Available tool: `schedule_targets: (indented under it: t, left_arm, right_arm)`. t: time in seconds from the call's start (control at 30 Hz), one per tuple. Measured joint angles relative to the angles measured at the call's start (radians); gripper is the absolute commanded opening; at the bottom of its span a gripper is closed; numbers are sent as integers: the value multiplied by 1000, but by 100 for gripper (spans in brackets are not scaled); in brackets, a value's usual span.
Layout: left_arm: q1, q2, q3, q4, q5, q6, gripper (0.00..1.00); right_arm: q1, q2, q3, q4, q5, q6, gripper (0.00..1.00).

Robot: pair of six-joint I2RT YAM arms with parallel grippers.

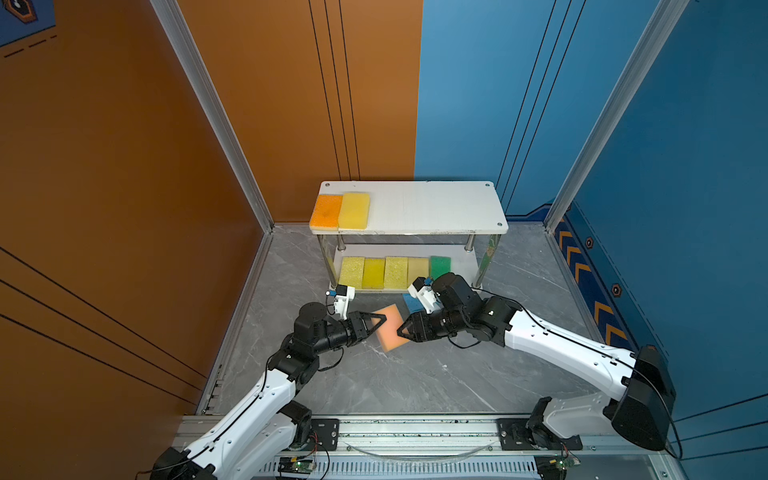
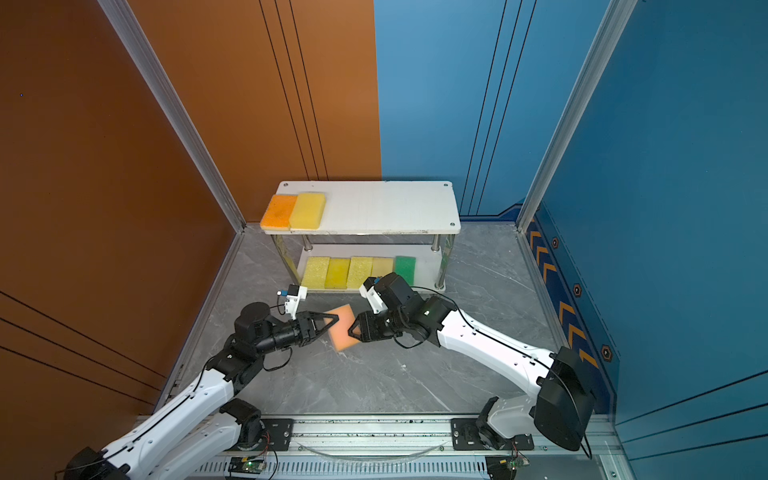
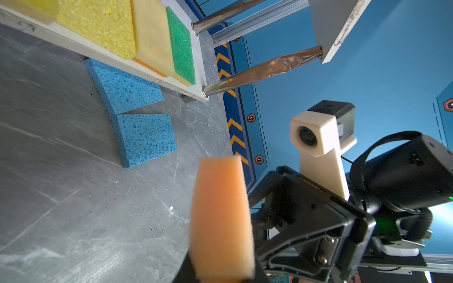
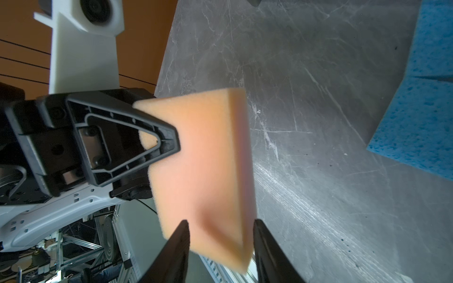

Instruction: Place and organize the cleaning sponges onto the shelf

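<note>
Pink sponge (image 4: pixel 208 159) pinched by left fingers (image 4: pixel 169 144); right fingers (image 4: pixel 176 252) stand apart around it.

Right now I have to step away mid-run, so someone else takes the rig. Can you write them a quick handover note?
Left gripper: shut on one end of the pink sponge, held above the table.
Right gripper: jaws open, flanking the same sponge's other end.
Done: orange sponge and yellow sponge side by side on the top board of the shelf; row of five sponges on its lower board.
To do: shelve the pink sponge, then the two blue sponges lying on the table before the shelf.
</note>
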Motion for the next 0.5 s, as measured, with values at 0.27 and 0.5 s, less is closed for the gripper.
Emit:
schedule_targets:
  t: [0.27, 0.5]
  left_arm:
    - [18, 3, 0, 36, 0, -21, 16]
    - [34, 3, 0, 68, 1, -45, 16]
  right_arm:
    - [0, -29, -16, 0, 0, 1, 46]
    - [0, -36, -45, 1, -2, 11, 41]
